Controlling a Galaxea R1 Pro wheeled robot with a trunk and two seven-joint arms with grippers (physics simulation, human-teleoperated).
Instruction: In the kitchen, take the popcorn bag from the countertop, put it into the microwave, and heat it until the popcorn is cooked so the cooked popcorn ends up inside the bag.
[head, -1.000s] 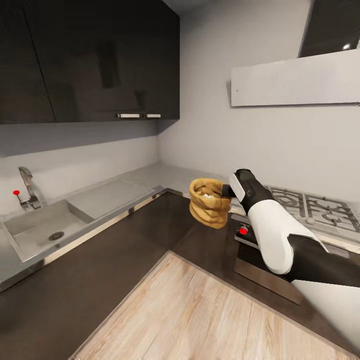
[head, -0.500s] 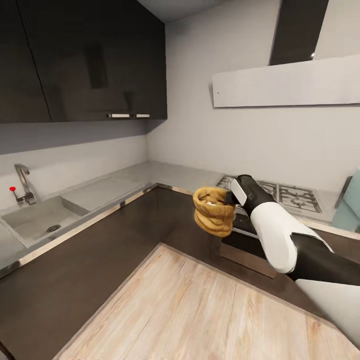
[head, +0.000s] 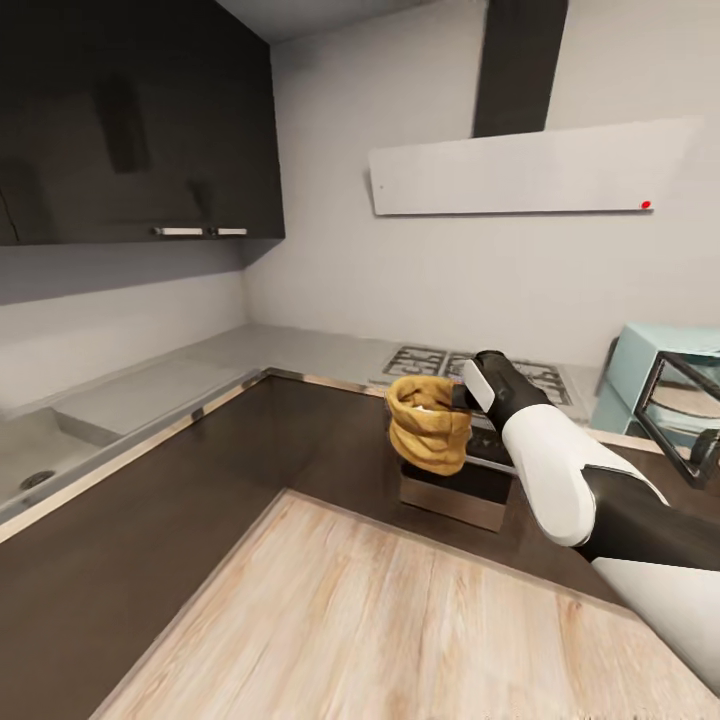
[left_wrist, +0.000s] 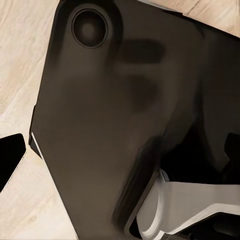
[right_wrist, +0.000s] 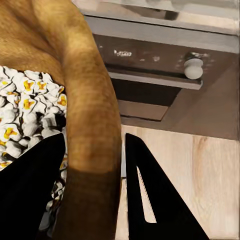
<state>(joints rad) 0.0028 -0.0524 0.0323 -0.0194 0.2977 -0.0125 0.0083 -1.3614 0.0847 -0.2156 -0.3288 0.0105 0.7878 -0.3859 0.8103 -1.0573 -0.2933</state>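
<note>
The popcorn bag (head: 430, 436), a tan wrinkled sack with a rolled rim, hangs in the air in front of the oven. My right gripper (head: 458, 397) is shut on its rim. In the right wrist view the rim of the bag (right_wrist: 92, 115) runs between the two black fingers (right_wrist: 152, 200), and white-yellow popped kernels (right_wrist: 27, 115) fill the sack. The mint-blue microwave (head: 640, 372) stands on the worktop at the far right, its dark glass door (head: 688, 400) swung open. The grey countertop (head: 150, 385) runs along the left wall and round the corner. My left gripper (left_wrist: 120, 155) hangs open over my dark base.
A gas hob (head: 440, 362) sits behind the bag above a dark built-in oven (right_wrist: 160, 55) with a pale knob (right_wrist: 194, 67). A sink (head: 30, 455) is at the far left, dark wall cabinets (head: 130, 120) above it, and a hood (head: 520, 175) over the hob. Light wood floor (head: 400, 620) lies below.
The view has swung to the right: the sink and tap slid off to the left and the microwave came in at the right. The bag stays in my right gripper.
</note>
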